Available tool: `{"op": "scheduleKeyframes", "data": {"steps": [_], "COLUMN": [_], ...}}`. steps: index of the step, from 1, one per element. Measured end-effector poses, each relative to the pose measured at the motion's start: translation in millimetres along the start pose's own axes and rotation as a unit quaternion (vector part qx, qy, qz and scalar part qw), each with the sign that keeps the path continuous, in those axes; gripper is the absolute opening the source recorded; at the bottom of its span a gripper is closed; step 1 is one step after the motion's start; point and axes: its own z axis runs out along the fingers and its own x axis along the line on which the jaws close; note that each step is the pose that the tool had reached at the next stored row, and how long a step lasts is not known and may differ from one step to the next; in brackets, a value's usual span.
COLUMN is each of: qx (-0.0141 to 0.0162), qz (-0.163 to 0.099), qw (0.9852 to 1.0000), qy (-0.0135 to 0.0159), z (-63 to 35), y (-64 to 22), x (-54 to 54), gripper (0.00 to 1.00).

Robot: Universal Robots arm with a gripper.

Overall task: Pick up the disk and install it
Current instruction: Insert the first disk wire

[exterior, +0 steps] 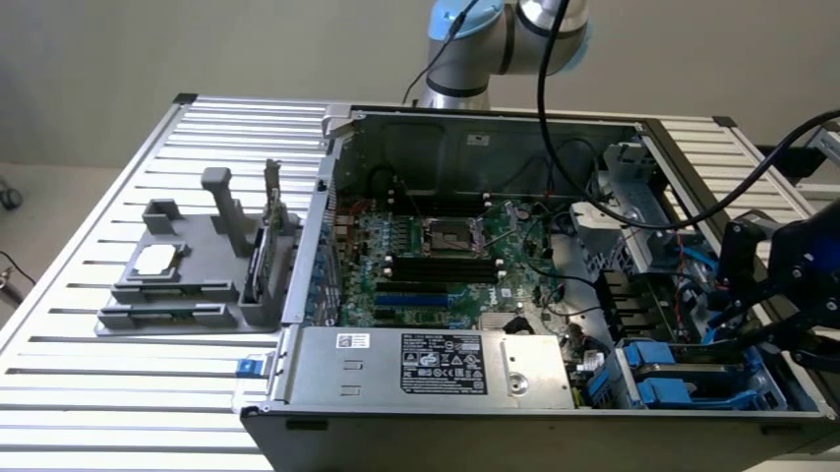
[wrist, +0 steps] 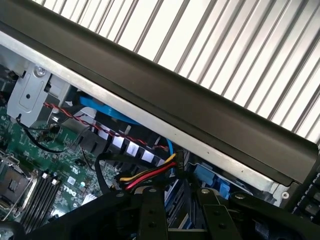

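The disk (exterior: pixel 683 379), a grey drive in a blue carrier, stands on edge in the drive bay at the near corner of the open computer case (exterior: pixel 329 197), on the exterior view's right. My black gripper (exterior: pixel 738 332) hangs just above and beside that bay. It does not touch the disk. In the wrist view my gripper (wrist: pixel 177 202) has its fingers (wrist: pixel 150 212) apart, and through the gap I see blue carrier parts (wrist: pixel 210 177) of the bay. Nothing is clamped between them.
A silver power supply box (exterior: pixel 447 364) sits along the case's near wall, beside the green motherboard (exterior: pixel 434 256). Red, yellow and black cables (wrist: pixel 145 175) run close under the gripper. A grey tray (exterior: pixel 184 285) with a small chip stands on the slatted table (exterior: pixel 105 393).
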Motion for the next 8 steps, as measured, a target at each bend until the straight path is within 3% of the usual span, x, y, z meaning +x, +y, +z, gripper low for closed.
{"op": "scheduleKeyframes", "data": {"steps": [2, 5, 8], "qx": [-0.0003, -0.0011, -0.0019], "qz": [0.000, 0.001, 0.001], "qw": [1.0000, 1.0000, 1.0000], "qy": [0.0006, 0.0019, 0.0034], "z": [0.1, 0.2, 0.2], "y": [0.1, 0.2, 0.2], "x": [0.1, 0.4, 0.4], "gripper": [0.28, 0.16, 0.16]}}
